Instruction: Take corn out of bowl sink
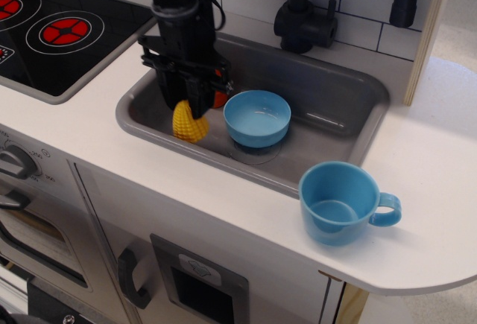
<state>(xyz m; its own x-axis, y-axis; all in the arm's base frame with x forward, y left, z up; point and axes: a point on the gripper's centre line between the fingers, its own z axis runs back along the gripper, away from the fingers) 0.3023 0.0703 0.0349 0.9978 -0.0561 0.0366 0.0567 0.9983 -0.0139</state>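
The yellow corn (189,122) hangs point-up from my gripper (188,103), which is shut on its top. It is low over the left part of the grey sink (350,93), left of the light-blue bowl (257,118). The bowl sits empty over the sink's drain. The corn is apart from the bowl. I cannot tell whether the corn touches the sink floor.
An orange-red cone (220,94) stands in the sink right behind my gripper, mostly hidden. A blue mug (343,202) with a handle stands on the white counter at the front right. A black faucet (302,18) is behind the sink. The stove top (59,30) is at the left.
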